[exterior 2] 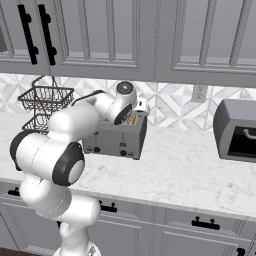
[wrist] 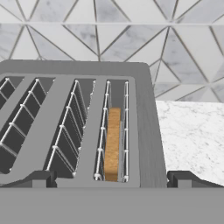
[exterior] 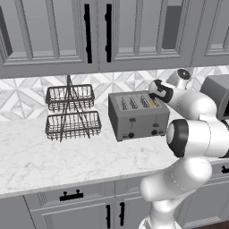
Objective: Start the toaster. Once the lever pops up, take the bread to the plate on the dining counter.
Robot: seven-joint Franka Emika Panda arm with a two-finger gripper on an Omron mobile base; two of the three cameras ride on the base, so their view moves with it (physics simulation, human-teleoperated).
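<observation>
Above the toaster (wrist: 78,127), the gripper (wrist: 109,181) hangs with jaws apart (nothing held), lined up over the bread (wrist: 113,144) in the rightmost slot, likely to lift it.

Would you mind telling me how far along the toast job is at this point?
Nothing looks finished. The bread sits in the rightmost slot of the toaster, top edge just below the rim. I can't tell from the black levers whether toasting has started. In hand: the open claw hovers just above that slot, empty. Left: lifting the slice out and carrying it to the plate on the dining counter.
</observation>
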